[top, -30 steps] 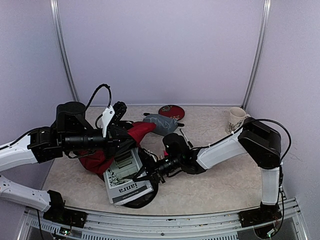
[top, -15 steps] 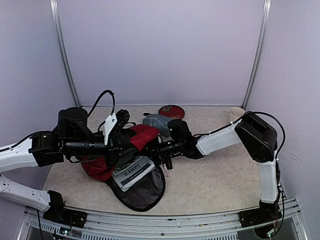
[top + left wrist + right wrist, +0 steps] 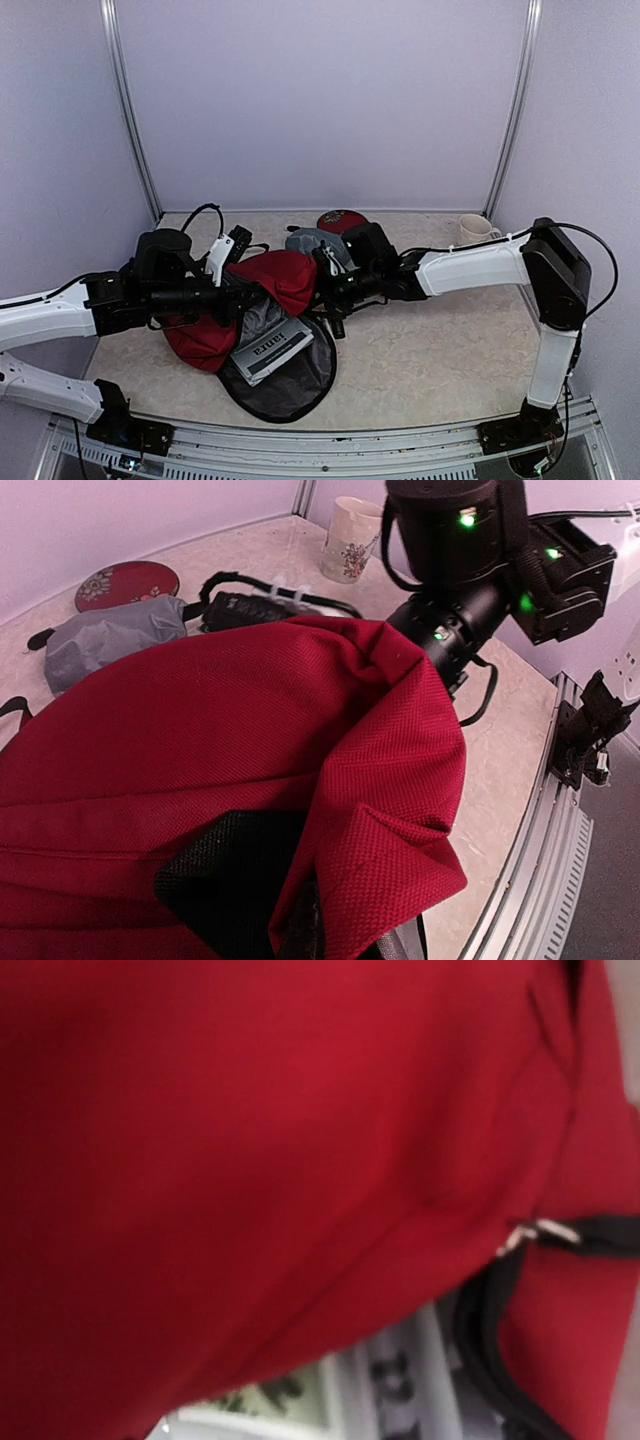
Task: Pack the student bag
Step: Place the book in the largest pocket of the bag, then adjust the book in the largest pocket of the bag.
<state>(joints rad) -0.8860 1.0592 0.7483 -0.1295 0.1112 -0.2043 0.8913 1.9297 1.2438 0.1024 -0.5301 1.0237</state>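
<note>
The student bag [image 3: 285, 275] is dark red and slumps at the table's left centre, with its dark grey lining [image 3: 295, 378] spread toward the front edge. A black-and-white magazine [image 3: 270, 347] lies on that lining at the bag's mouth. My left gripper [image 3: 243, 297] is shut on the bag's red fabric [image 3: 200, 710], which is bunched over its jaws. My right gripper [image 3: 322, 285] sits at the bag's right side, pressed close to the red cloth [image 3: 250, 1160]. Its fingers are hidden. A zip pull [image 3: 535, 1230] and the magazine [image 3: 390, 1400] show below that cloth.
A grey zip pouch [image 3: 308, 241] and a round red disc [image 3: 342, 220] lie behind the bag. A patterned mug [image 3: 474, 231] stands at the back right. Black cable [image 3: 270, 608] on my right gripper's camera shows beside the pouch.
My right gripper has pulled back from low by the magazine to the bag's right side. The magazine has slid up into the bag's mouth. My left arm shifted slightly with the bag.
</note>
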